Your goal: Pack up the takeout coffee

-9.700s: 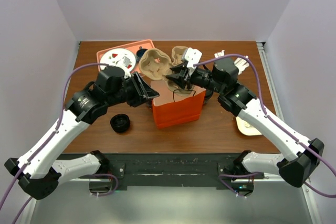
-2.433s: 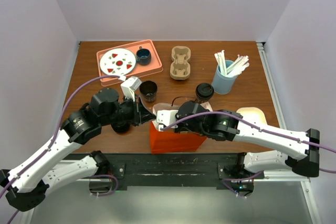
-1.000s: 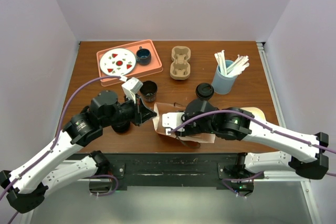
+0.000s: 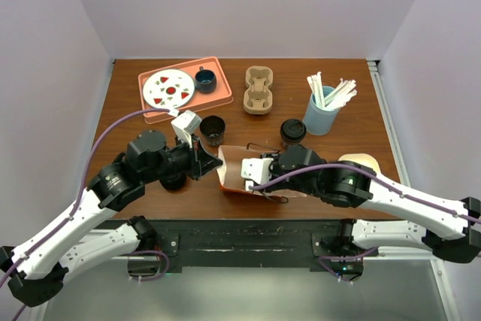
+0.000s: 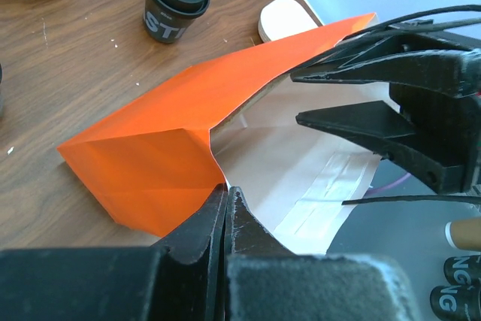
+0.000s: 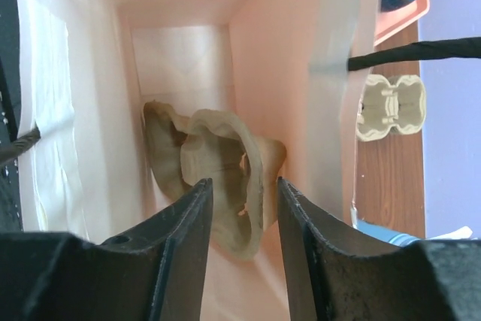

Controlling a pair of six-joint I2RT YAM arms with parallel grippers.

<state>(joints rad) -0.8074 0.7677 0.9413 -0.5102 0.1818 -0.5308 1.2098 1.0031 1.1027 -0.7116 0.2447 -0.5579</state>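
Observation:
The takeout coffee, a dark cup with a black sip lid, stands upright on the table just behind the bag; the left wrist view shows the takeout coffee far off. An orange paper bag is tipped toward me. My left gripper is shut on the bag's rim. My right gripper reaches into the bag's mouth, open. Its fingers frame a pulp cup carrier lying deep inside. I cannot tell whether they touch it.
A lidless dark cup stands by my left wrist. A second pulp carrier sits at the back, beside a salmon tray holding a plate and a blue cup. A blue holder of straws stands back right.
The bag is tipped much as it was a second ago, and my right arm has drawn slightly right. My left gripper keeps its pinch on the rim.

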